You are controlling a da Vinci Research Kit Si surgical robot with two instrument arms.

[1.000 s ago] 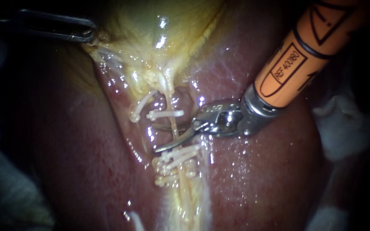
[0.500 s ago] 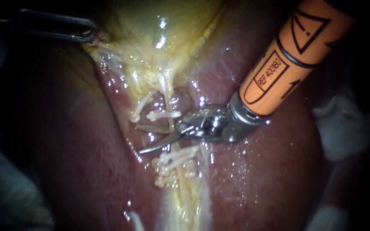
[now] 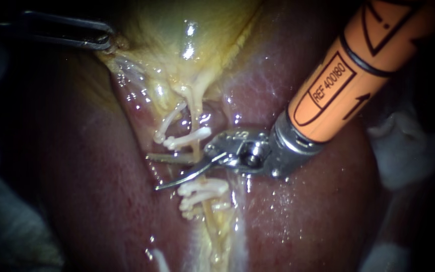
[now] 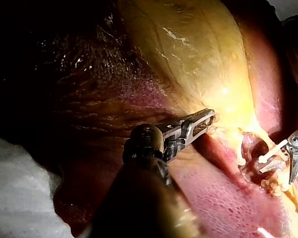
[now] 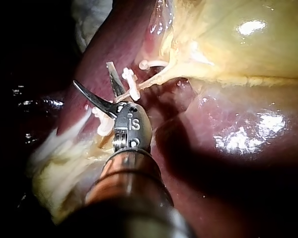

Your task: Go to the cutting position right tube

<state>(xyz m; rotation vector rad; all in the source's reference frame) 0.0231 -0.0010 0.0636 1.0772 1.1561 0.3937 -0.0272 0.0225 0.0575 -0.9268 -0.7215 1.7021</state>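
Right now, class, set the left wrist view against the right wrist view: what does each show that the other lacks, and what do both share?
Only the left wrist view shows the left instrument, jaws shut on the edge of the gallbladder. Only the right wrist view shows both blades of the right instrument spread open at the clipped tube. Both show the gallbladder, the liver, the white clips and the right instrument's tip.

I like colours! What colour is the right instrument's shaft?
Its shaft is orange with black lines; endoscope view best.
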